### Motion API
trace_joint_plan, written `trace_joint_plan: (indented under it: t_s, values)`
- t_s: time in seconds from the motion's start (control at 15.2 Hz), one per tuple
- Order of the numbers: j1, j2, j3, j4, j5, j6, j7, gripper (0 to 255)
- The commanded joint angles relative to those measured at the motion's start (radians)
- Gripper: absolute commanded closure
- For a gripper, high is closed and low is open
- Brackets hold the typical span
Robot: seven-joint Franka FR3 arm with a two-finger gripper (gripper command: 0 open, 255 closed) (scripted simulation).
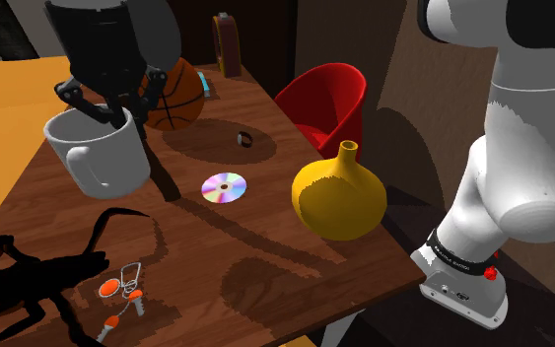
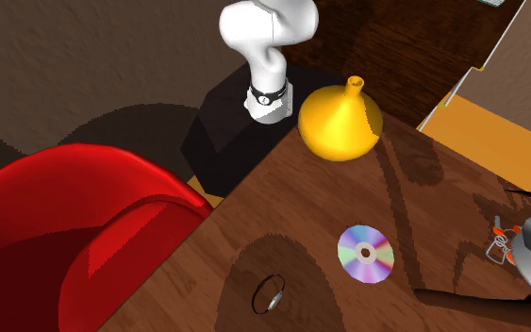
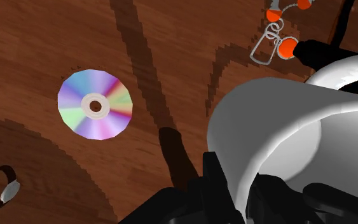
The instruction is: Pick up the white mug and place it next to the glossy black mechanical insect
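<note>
White mug mouth-up, handle toward insect, gripper pinching rim

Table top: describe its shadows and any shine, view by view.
Shoulder view: broad dark shadow bands cross the wooden table beside the disc, near the white mug held in the pincer. Second exterior view: soft highlights on the yellow vase and red chair. Wrist view: a dark streak runs past the rainbow-sheened disc.
</note>
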Motion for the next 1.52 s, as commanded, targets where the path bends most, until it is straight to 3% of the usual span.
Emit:
trace_joint_plan:
  t_s: [0.0, 1.45]
  values:
    - [-0.008, -0.012, 0.000, -0.044, 0.005, 0.034, 0.001, 255]
    - [-0.077, -0.024, 0.034, -0.366, -0.011, 0.336, 0.031, 255]
